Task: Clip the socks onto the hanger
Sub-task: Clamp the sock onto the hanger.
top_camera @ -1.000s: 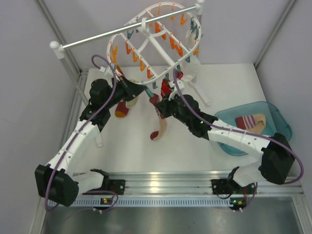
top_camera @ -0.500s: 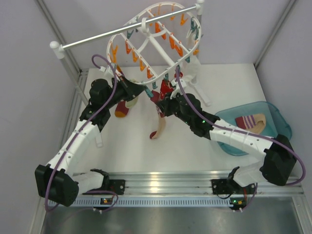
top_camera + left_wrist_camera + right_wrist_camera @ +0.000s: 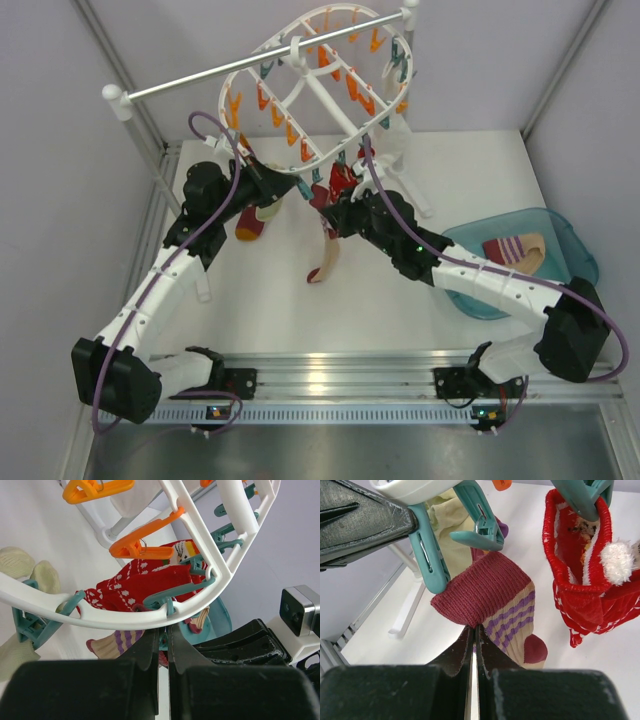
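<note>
The white oval hanger [image 3: 312, 92] hangs tilted from the rail, with orange and teal clips. My left gripper [image 3: 288, 186] is shut on a teal clip [image 3: 164, 639] under the hanger's near rim [image 3: 125, 620]. My right gripper [image 3: 332, 214] is shut on the maroon cuff of a cream sock [image 3: 490, 592] with purple stripes and a dark red heel. The cuff sits just under a teal clip [image 3: 481, 530] and touches another [image 3: 431, 560]. In the top view the sock [image 3: 326, 256] hangs down, reddish toe near the table. Its mate [image 3: 514, 249] lies in the blue basin.
A red patterned sock [image 3: 580, 570] hangs clipped right of the held sock. Another sock [image 3: 250, 226] hangs behind my left gripper, with pale ones [image 3: 30, 572] nearby. The metal rail [image 3: 260, 64] on white posts stands behind. The blue basin [image 3: 575, 245] sits at the right.
My right gripper has moved a little right and toward the hanger rim with the sock; its hanging toe has swung left. The left arm has not moved.
</note>
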You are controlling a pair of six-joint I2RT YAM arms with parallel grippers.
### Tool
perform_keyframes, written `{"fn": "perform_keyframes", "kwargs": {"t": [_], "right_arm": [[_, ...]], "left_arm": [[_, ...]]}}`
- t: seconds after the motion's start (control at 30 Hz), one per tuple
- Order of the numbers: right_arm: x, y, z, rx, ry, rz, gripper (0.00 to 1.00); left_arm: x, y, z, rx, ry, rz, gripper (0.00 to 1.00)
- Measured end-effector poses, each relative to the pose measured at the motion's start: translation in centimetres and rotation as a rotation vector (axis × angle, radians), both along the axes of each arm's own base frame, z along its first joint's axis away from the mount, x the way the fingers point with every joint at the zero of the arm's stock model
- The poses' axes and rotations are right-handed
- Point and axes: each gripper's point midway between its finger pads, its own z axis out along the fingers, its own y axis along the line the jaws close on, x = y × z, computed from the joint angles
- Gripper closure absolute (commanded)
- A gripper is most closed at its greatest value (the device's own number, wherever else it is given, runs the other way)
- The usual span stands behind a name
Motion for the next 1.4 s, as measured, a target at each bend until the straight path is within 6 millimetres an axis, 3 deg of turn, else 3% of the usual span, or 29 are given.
{"fn": "perform_keyframes", "kwargs": {"t": [0.5,0.63,0.67,0.77,0.97,1.03,1.1,1.13,1.23,1.4], "right_arm": [[0.1,1.7,2.2,0.038,-0.026,0.037,1.0],[0.2,2.0,2.2,0.036,-0.024,0.04,1.0],[0.3,2.1,2.1,0.035,-0.023,0.041,1.0],[0.3,2.2,2.0,0.033,-0.021,0.043,1.0],[0.4,2.4,2.3,0.036,-0.025,0.046,1.0],[0.4,2.4,2.3,0.037,-0.025,0.047,1.0],[0.4,2.4,2.3,0.035,-0.026,0.051,1.0],[0.3,2.5,2.2,0.034,-0.027,0.056,0.94],[0.2,2.6,2.3,0.021,-0.04,0.071,0.83],[-0.1,1.4,2.8,-0.008,-0.097,0.083,0.77]], "left_arm": [[0.0,0.0,0.0,-0.001,0.0,-0.002,1.0],[0.0,0.1,0.0,0.002,-0.002,0.001,0.83],[0.0,0.1,0.0,0.003,-0.003,0.002,0.7],[0.0,0.1,0.0,0.001,0.001,0.002,0.57],[0.0,0.1,0.0,-0.007,0.006,0.005,0.41],[0.0,0.1,0.1,-0.008,0.006,0.006,0.44],[0.1,0.1,0.1,-0.01,0.007,0.008,0.53],[0.1,0.2,0.1,-0.011,0.007,0.008,0.62],[0.3,0.4,0.1,-0.008,0.005,0.017,0.73],[0.5,1.0,0.1,-0.001,-0.001,0.029,0.78]]}}
